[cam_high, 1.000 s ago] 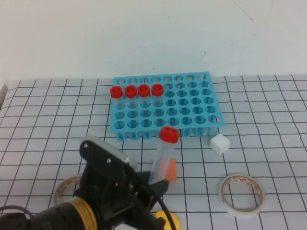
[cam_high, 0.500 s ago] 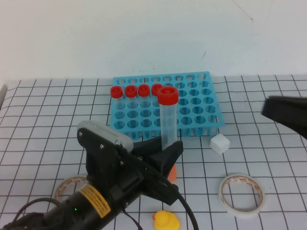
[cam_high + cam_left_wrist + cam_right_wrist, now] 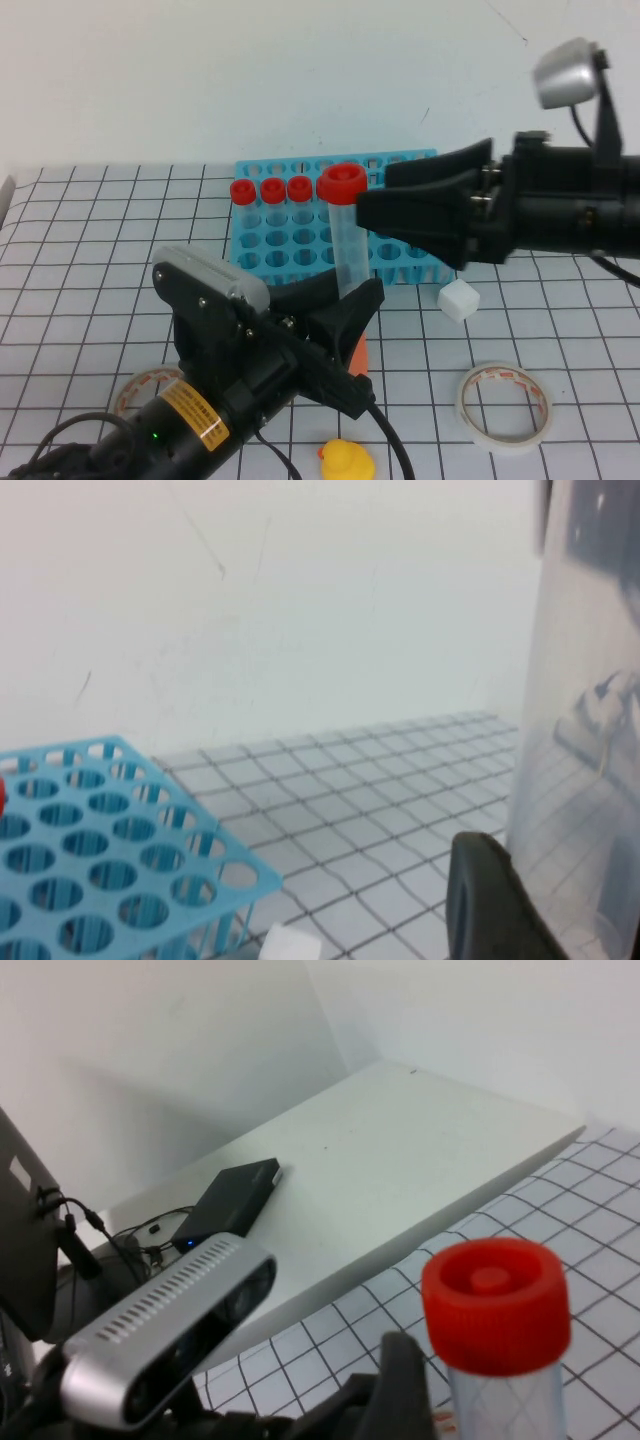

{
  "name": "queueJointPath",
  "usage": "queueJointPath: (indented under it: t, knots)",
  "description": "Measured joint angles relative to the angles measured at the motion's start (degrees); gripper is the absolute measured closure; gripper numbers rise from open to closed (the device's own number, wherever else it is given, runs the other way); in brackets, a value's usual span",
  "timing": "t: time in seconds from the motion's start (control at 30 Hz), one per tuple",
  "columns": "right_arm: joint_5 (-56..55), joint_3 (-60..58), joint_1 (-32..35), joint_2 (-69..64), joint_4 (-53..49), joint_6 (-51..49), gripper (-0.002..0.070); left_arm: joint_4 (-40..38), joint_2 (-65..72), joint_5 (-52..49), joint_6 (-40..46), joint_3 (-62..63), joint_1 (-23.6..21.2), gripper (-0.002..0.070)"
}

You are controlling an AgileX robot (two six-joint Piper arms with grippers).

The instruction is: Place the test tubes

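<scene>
red-cap tube (image 3: 348,240) raised; r gripper (image 3: 372,190) arrived

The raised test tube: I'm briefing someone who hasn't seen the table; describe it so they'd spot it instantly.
Find the blue rack. In front of it the left pincer holds one red-capped test tube upright, with the open right pincer beside its cap. Unlike the capped tubes seated in the rack, it is in no hole and its cap stands higher.

Clear plastic tube (image 3: 350,250), glossy red cap (image 3: 341,184), matt blue plastic rack (image 3: 262,262)
</scene>
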State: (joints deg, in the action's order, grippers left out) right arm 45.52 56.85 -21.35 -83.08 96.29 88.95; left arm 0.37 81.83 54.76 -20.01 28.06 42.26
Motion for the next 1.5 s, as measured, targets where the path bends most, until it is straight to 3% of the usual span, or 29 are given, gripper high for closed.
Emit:
queueJointPath:
  t: [0.73,0.9,1.13,1.5]
  knots:
    - [-0.6,7.3,-3.4,-5.3,0.1,0.9,0.0149,-0.4,0.0,2.0,0.0,0.0,0.0,0.0462]
    - [-0.5,7.3,-4.2,-5.6,0.1,1.9,0.0190,-0.4,0.0,2.0,0.0,0.0,0.0,0.0462]
    - [-0.3,7.4,-4.5,-6.7,0.1,1.9,0.0386,-0.4,0.1,1.2,-0.2,0.0,0.0,0.0462]
    - [-0.5,7.4,-4.5,-6.7,0.1,1.9,0.0391,-0.4,0.1,0.6,-0.3,0.0,0.0,0.0455]
